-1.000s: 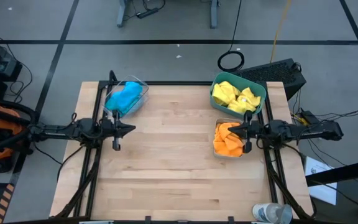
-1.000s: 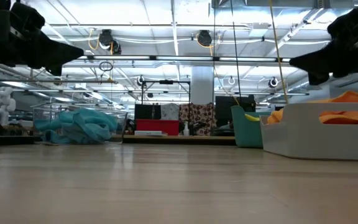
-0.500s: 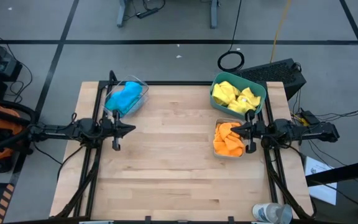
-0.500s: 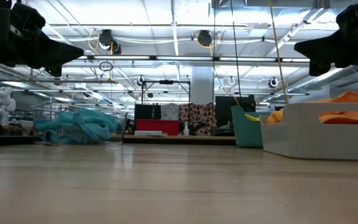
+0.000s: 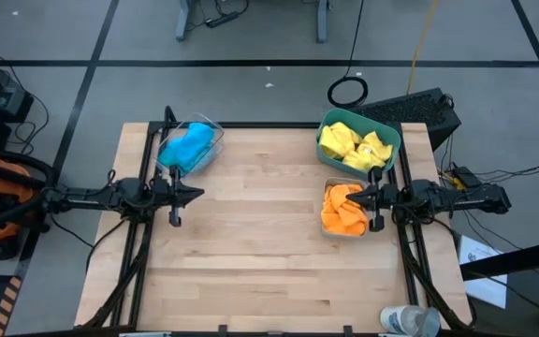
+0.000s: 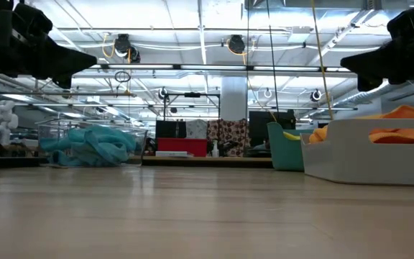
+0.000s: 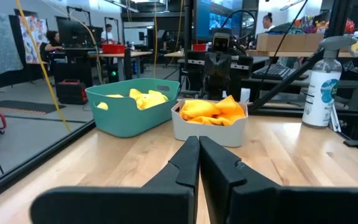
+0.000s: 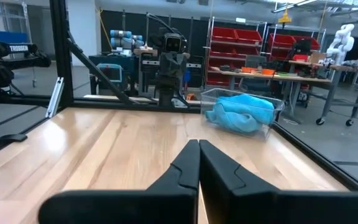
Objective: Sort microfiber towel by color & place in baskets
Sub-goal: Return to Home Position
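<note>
The left claw (image 5: 193,195) is clenched, its two dark fingers (image 7: 188,158) pressed flat together with nothing between them. It hangs over the left part of the wooden tabletop (image 5: 260,253), above bare wood and pointing toward the middle. Just beyond it, toward the far left corner, sits the clear bin (image 5: 216,129). The two sky blue towels (image 5: 187,147) lie bunched together inside it.

The right claw (image 5: 352,195) is clenched too, fingers (image 8: 188,160) closed on each other and gripping nothing. It points inward from the right edge and hangs over the small grey bin (image 7: 207,132). The low view shows it well clear of the bin's rim. The orange towels (image 5: 342,211) are heaped in that bin and rise a little above its wall.

Touching or just beside the grey bin, on its far side, stands the larger teal bin (image 7: 132,115) at the far right corner. The yellow towels (image 5: 354,145) are crumpled inside it. All the cloths seen are in bins, each colour in its own.

The two claws face each other across the tabletop at about the same depth, well apart. A spray bottle (image 7: 324,81) stands upright near the right front corner, away from the bins.
</note>
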You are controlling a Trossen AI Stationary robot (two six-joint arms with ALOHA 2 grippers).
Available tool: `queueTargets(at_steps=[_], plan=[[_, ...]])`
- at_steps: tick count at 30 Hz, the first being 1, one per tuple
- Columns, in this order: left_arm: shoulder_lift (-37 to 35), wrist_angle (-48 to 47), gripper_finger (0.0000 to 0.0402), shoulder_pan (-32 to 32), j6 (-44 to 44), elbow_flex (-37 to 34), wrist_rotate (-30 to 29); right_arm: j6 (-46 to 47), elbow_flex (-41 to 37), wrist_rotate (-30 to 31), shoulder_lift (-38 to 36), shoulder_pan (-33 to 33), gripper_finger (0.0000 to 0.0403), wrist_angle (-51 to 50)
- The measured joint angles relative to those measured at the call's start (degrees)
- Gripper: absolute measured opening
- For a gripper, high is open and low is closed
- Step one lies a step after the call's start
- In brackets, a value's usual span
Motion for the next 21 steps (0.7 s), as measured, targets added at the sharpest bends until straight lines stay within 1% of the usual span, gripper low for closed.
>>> queueTargets(at_steps=[7,21], plan=[[0.0,0.0,0.0018,0.0,-1.5,0.0,-0.1,-0.3,0.0,0.0,0.0,0.0,0.0000,0.0],[0.0,0.2,0.0018,0.0,-1.5,0.0,-0.4,0.0,0.0,0.0,0.0,0.0,0.0000,0.0]])
